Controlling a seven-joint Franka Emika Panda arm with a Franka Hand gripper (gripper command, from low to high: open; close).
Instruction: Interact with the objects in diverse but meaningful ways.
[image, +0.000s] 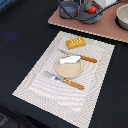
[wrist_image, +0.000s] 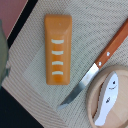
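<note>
Striped placemat on a dark table; gripper only partly visible at the exterior view's top edge, so cannot tell whether it is wide, narrow or holding anything. Yellow scored bread loaf lies flat at the far end of the mat, apart from the knife, which has an orange handle. Round pale plate mid-mat, pale silvery flat piece resting on its far part. Fork with orange handle just near-side of the plate. Far off the mat, a pinkish board carries small grey handled pots, with a red tomato in one. Bowl at the exterior view's right edge.
</note>
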